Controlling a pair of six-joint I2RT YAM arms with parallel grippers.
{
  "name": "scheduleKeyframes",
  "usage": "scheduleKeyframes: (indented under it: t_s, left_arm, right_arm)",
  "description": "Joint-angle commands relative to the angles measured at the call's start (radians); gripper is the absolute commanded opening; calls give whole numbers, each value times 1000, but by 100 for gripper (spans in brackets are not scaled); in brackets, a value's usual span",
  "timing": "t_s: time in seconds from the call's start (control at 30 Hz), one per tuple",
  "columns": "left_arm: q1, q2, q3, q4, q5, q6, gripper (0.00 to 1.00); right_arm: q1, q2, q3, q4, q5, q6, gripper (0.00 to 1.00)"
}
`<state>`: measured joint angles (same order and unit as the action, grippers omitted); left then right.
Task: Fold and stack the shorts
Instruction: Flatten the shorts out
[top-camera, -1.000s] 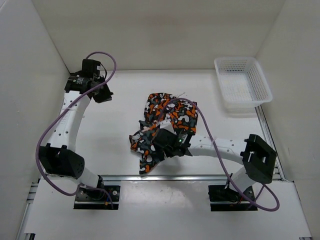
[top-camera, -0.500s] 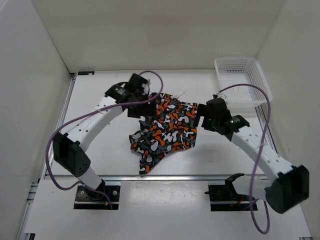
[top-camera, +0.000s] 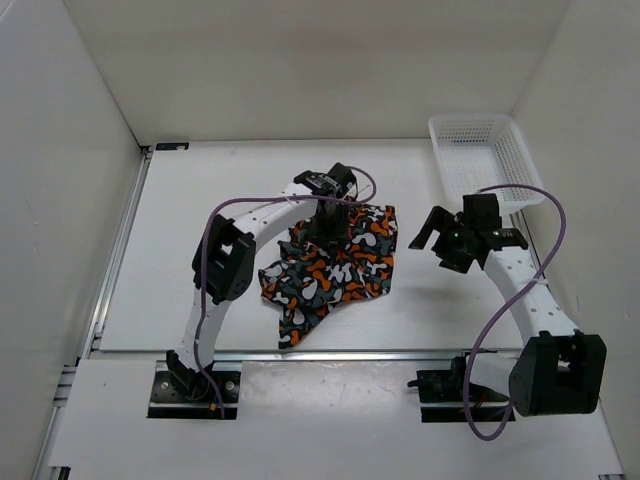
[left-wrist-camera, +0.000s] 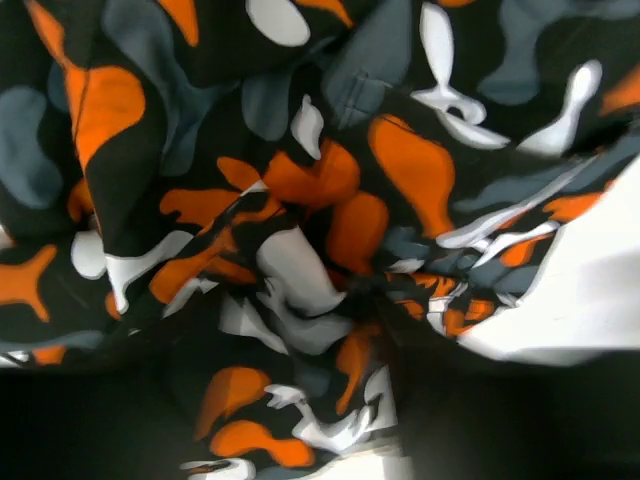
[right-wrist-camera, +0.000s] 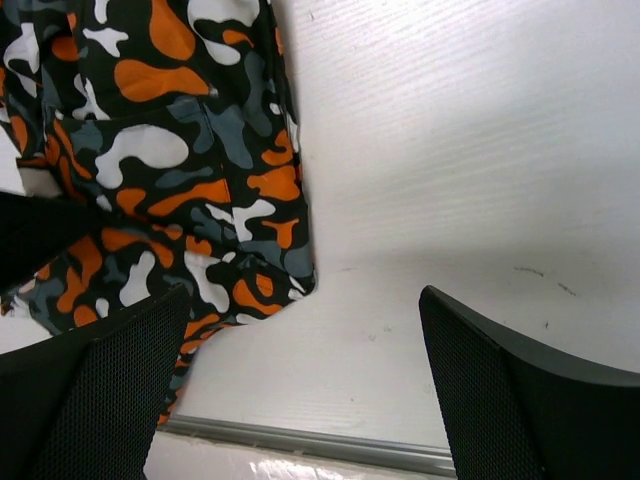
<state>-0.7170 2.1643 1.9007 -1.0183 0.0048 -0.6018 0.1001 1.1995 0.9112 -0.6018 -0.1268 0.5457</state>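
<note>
Shorts (top-camera: 335, 270) lie rumpled in the middle of the table (top-camera: 200, 250), well apart from the basket (top-camera: 485, 165). The left gripper (top-camera: 326, 228) is buried in their far part, and I cannot tell whether it is pinching cloth. The right gripper (right-wrist-camera: 300, 385) hangs spread wide and empty beside their right hem. Lifting from one side alone would likely bunch the fabric.

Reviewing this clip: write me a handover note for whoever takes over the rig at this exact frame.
Left gripper: down on the shorts. Cloth fills its camera, so the grip is unclear.
Right gripper: open, holding nothing, above the table just right of the shorts.
Shorts: crumpled heap mid-table, apart from the basket at the far right.
Done: no neat fold visible.
To do: flatten, fold, stack.
</note>
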Motion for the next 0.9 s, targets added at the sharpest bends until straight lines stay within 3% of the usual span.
scheduleKeyframes:
  t_s: [0.0, 0.03, 0.07, 0.2, 0.4, 0.57, 0.63, 0.7, 0.73, 0.77, 0.8, 0.87]
  left_arm:
    - [-1, -26, 55, -17, -2, -15, 55]
    - [-1, -26, 55, -17, -2, -15, 18]
    - [-1, -43, 41, -17, -2, -15, 10]
    - [-1, -150, -60, -17, -16, -15, 10]
    - [-1, -372, -277, -8, -25, -45, 10]
    - [-1, -492, -347, -8, -25, -78, 10]
    - [-1, -532, -347, -8, -37, -78, 10]
    - [-1, -553, -332, -32, -55, -78, 10]
    - [-1, -554, -307, -45, -55, -78, 10]
    - [-1, -554, -292, -69, -68, -78, 10]
    - [-1, -554, -275, -81, -84, -78, 10]
    - [-1, -554, -211, -106, -107, -49, 10]
  right_arm:
    - [-22, -23, -23, -29, -68, -41, 99]
    - [-22, -23, -23, -29, -77, -52, 99]
    - [-22, -11, -12, -29, -89, -52, 99]
    - [9, 87, 75, -7, -103, -62, 99]
    - [141, 375, 305, 42, -106, -53, 99]
    - [214, 618, 408, 129, -131, 11, 99]
    - [255, 678, 417, 154, -76, 43, 89]
    - [266, 728, 452, 154, -45, 65, 72]
    - [282, 741, 463, 154, -45, 65, 38]
    - [291, 741, 477, 154, -34, 74, 19]
    - [291, 752, 509, 154, -24, 74, 6]
    - [291, 752, 561, 128, 4, 74, 0]
